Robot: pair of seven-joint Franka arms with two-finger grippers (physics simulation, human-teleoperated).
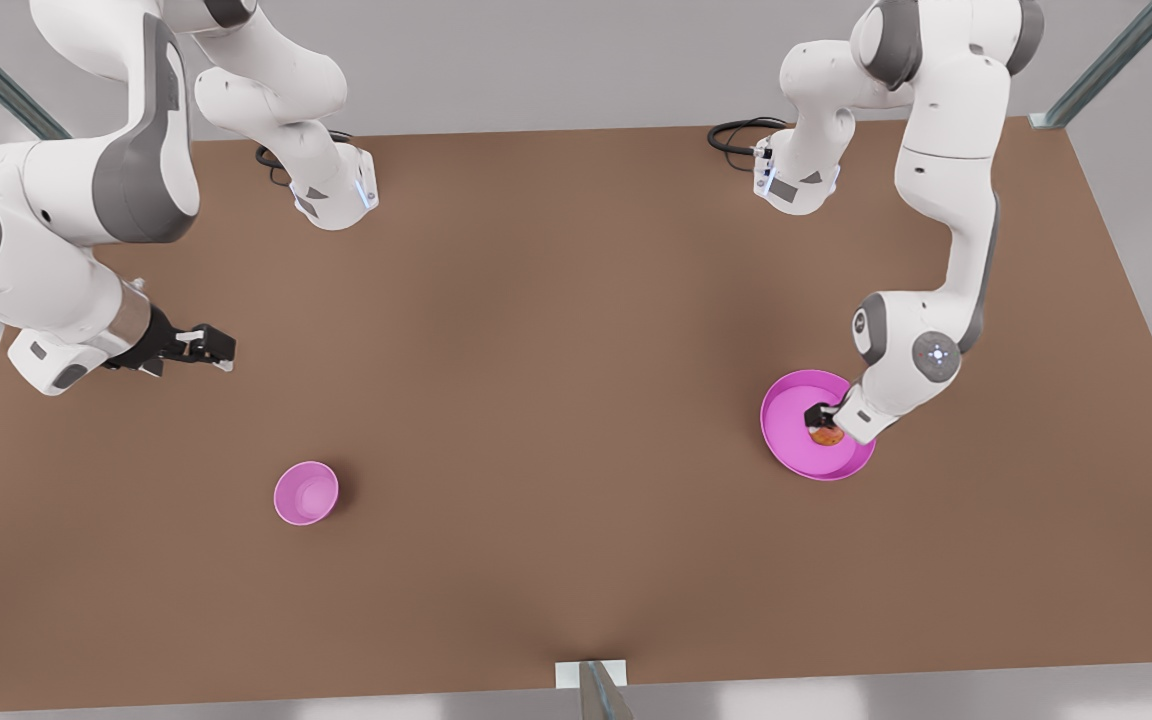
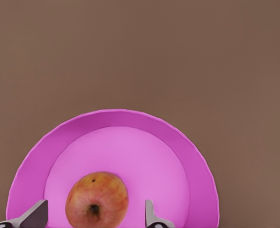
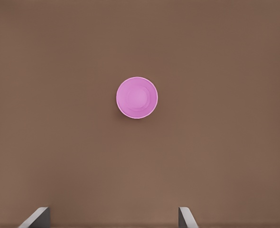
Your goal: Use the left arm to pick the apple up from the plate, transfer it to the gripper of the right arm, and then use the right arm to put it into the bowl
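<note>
The left arm's tool (image 1: pixel 820 418) is still above the plate (image 1: pixel 788 432), its fingers (image 2: pixel 35 216) spread apart over the apple (image 2: pixel 97 199) and not yet pressing on it. The apple sits on the plate floor, off-centre toward the arm's side, stem dimple facing the wrist camera. The step in hand looks to be the grasp itself. To do it well, the tool should close evenly across the apple's widest part, low enough that the round skin cannot squirt upward, and then rise straight so that the fruit clears the plate's low rim. A round fruit may roll if one finger touches first, so centring matters; in the left wrist view the apple lies about midway between the fingers, which suggests no sideways correction. The right arm's tool (image 1: pixel 204 345) waits on the front view's left, above the counter (image 1: pixel 556 420), with its fingers (image 3: pixel 36 217) released and holding nothing. The bowl (image 1: pixel 306 492) stands well apart from the plate, near the waiting tool and lower in the front view. The brown counter between plate and bowl offers room for the handover, and nothing is seen standing in the way there. Black cables lie at the arm bases by the far edge, well away from the work.
</note>
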